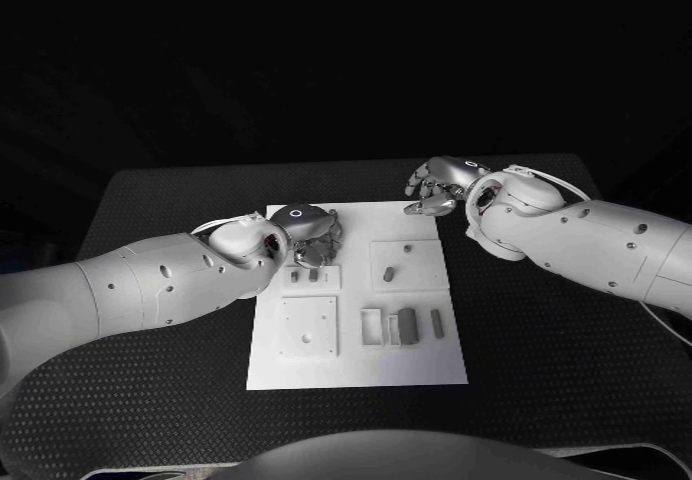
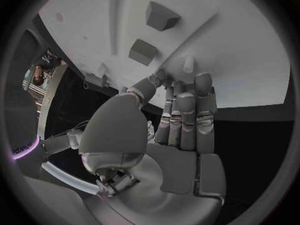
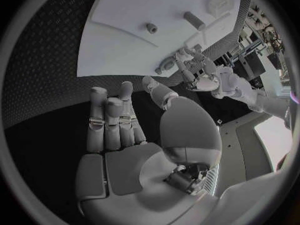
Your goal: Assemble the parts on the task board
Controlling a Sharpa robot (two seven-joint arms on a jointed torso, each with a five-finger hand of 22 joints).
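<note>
While left hand [image 1: 306, 232] hovers over task board [image 1: 356, 365] near its far left corner, fingers [image 2: 186, 110] lie curled, close together, tips just above white plate, holding nothing. Right hand [image 1: 444, 186] sits off board's far right corner over black surface [image 1: 562, 370], fingers loosely apart, empty. Small grey parts [image 1: 407, 325] rest on board's near right area, two more just near left hand.

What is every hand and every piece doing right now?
Left hand: over the board's far left corner, fingers close together, holding nothing.
Right hand: above the board's far right corner, open, holding nothing.
Task board: lying flat on the table.
Two small parts: standing in the near plate by the left hand.
Two longer parts: lying near the board's front right.
</note>
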